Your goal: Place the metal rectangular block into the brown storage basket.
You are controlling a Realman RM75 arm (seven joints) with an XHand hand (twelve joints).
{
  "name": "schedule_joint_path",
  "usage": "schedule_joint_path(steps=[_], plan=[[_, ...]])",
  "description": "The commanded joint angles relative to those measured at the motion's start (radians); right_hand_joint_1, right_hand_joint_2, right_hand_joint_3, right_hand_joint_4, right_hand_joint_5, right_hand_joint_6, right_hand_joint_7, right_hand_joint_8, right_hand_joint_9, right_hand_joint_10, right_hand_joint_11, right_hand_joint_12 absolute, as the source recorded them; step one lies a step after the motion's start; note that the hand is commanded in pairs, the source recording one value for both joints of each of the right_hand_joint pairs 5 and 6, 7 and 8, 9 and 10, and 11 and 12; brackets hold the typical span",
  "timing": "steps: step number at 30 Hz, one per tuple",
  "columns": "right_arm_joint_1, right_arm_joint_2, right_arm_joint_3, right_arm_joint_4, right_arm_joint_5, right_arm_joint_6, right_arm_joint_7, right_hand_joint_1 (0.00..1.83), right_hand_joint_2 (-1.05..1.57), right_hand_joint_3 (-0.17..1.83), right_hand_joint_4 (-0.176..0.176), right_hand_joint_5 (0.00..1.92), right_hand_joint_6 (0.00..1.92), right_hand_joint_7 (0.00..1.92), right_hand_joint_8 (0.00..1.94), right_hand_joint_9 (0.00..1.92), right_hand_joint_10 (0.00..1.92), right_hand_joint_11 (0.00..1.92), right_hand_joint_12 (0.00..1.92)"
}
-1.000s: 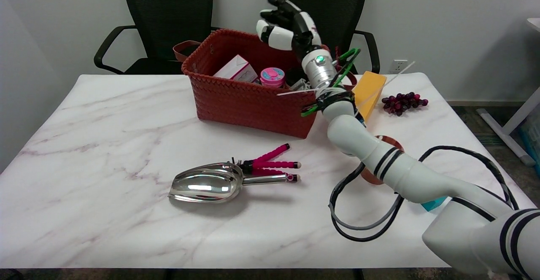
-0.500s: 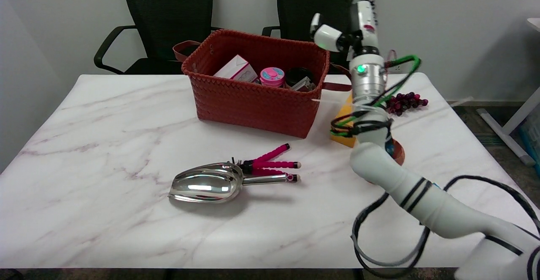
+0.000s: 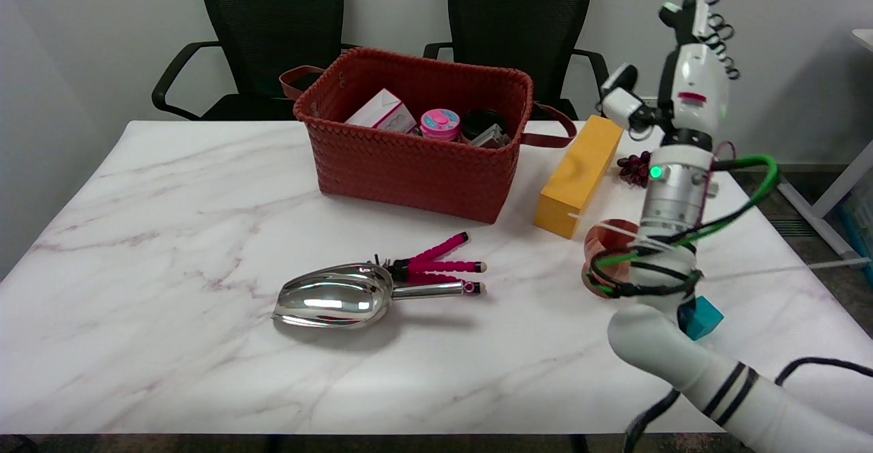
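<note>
marble counter (image 3: 170,235) carries the brown storage basket (image 3: 416,159), inside whose right end the metal rectangular block (image 3: 492,138) lies, while the empty right hand (image 3: 685,64), fingers spread, hangs well right of the basket.

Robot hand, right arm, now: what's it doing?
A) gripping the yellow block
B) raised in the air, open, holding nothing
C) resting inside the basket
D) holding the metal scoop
B: the right robot hand is up in the air to the right of the yellow block, fingers apart and nothing in them, clear of the brown basket; the metal scoop lies on the table.
</note>
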Motion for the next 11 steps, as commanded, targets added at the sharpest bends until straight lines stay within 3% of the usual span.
schedule_joint_path(steps=[1,11], plan=[[-0.298,0.038,0.053,0.038,-0.085,0.285,-0.275,1.33,0.76,1.22,0.0,0.05,0.05,0.44,0.44,0.25,0.25,0.2,0.2],[-0.353,0.026,0.043,-0.081,-0.052,0.379,-0.262,1.33,0.74,1.28,0.0,0.04,0.04,0.45,0.45,0.26,0.26,0.21,0.21]])
